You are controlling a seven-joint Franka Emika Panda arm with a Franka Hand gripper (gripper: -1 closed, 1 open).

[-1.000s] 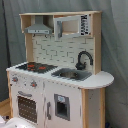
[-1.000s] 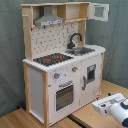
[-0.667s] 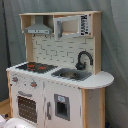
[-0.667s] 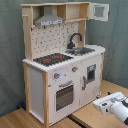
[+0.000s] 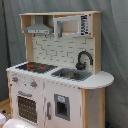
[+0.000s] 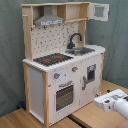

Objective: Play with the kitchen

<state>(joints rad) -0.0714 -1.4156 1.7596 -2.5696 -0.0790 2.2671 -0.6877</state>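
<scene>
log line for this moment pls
stage: approach | gripper: low in the second exterior view's right, apart from the kitchen | oven door: shut | contact: none

The kitchen [image 5: 60,75] [image 6: 62,60], a white and light-wood toy unit, is seen upright in both exterior views, fitted with a black-red hob, a grey hood, a black faucet over a sink, and a shut oven door below.
</scene>
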